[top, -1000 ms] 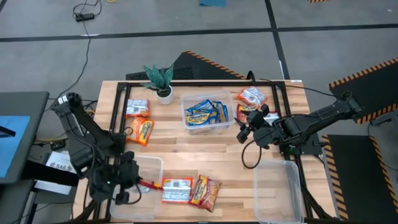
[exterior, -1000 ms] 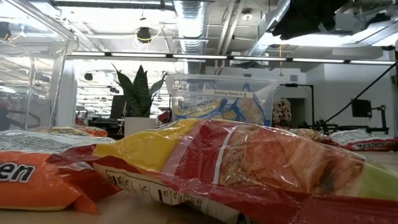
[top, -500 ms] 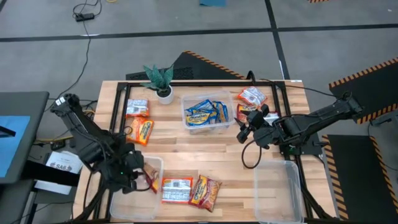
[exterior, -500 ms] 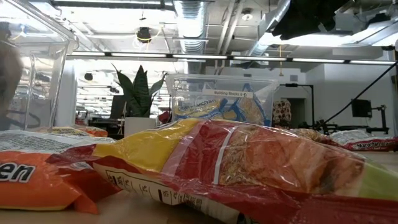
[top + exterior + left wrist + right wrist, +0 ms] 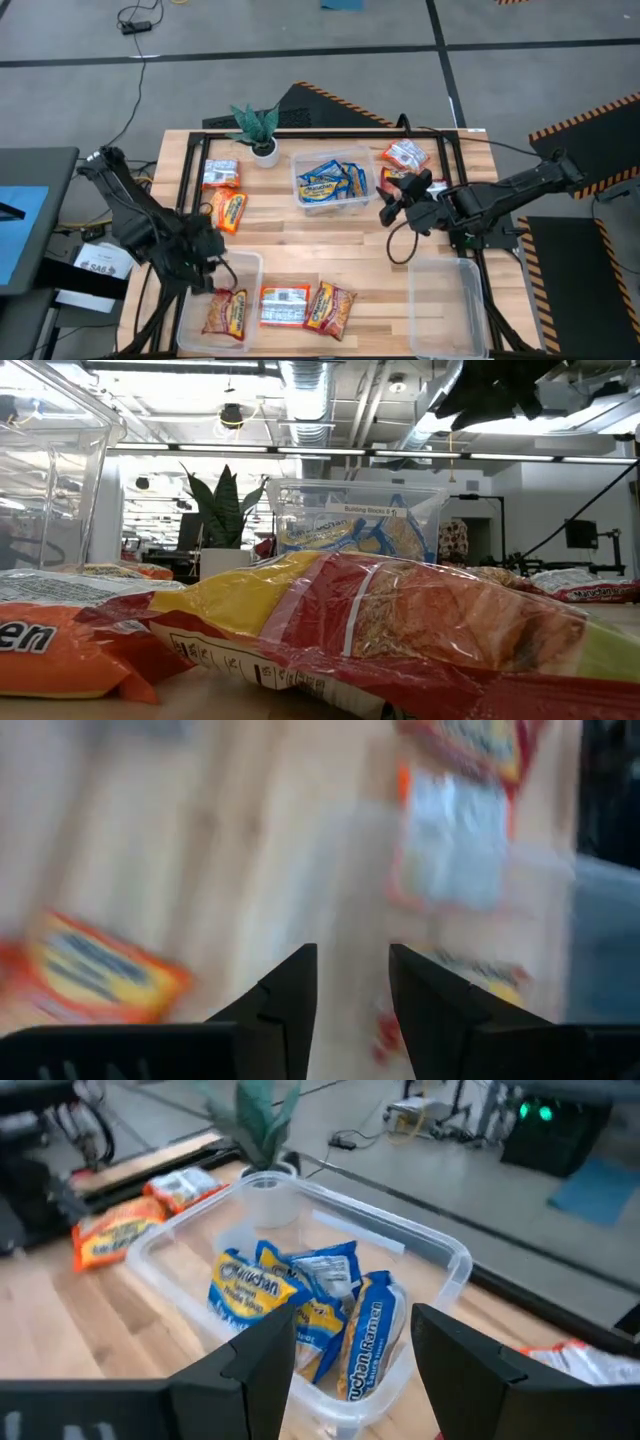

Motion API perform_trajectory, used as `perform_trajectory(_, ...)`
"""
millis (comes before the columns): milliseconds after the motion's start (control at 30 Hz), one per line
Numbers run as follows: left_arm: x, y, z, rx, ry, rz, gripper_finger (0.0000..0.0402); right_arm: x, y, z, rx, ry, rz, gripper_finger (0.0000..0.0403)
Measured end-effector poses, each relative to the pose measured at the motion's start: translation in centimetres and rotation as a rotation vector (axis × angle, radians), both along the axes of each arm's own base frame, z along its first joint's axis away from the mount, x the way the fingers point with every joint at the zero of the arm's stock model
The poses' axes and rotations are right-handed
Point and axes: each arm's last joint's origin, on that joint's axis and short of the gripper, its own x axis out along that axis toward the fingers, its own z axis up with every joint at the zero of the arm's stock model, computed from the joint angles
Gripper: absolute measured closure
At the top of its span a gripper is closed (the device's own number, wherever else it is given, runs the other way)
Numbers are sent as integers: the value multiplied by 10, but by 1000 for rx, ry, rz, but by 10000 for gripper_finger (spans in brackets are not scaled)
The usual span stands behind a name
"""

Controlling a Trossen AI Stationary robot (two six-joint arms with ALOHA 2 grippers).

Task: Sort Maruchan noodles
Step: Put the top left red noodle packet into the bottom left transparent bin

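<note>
Maruchan noodles lie about the table. A red-and-yellow packet (image 5: 225, 312) lies flat in the clear near-left tub (image 5: 247, 264). Beside that tub lie an orange-and-white packet (image 5: 285, 305) and a red-and-yellow one (image 5: 331, 308). Blue-and-yellow packets (image 5: 330, 180) fill the far middle tub (image 5: 448, 1270). More packets lie at the far left (image 5: 226, 210) and far right (image 5: 405, 155). My left gripper (image 5: 208, 268) hangs open over the near-left tub's far rim, with nothing between its fingers (image 5: 290, 985). My right gripper (image 5: 388, 212) waits open just right of the blue packets' tub.
A potted plant (image 5: 258, 130) stands at the far edge, left of the blue packets' tub. An empty clear tub (image 5: 450, 305) sits at the near right. Bare wood runs across the table's middle. A black frame rail (image 5: 330, 132) borders the far side.
My left gripper has let go of the red-and-yellow packet, which now lies flat in the near-left tub. The gripper has drawn back toward the table's far edge and tipped a little. My right gripper has rolled slightly in place.
</note>
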Motion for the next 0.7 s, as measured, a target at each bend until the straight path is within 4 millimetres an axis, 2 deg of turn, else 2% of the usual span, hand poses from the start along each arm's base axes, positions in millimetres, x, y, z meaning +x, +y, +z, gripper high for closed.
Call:
perform_trajectory(200,-17,34,24,202,-234,11,287,2,-31,-8,164,94,8,182)
perform_trajectory(333,-24,55,24,236,-329,9,287,-8,-58,-20,297,249,-45,182)
perform_trajectory(500,-24,76,-6,183,-414,-36,287,-21,-78,-27,372,362,-132,182)
perform_trajectory(700,-15,100,-58,109,-539,-75,287,-25,-83,-29,414,397,-122,182)
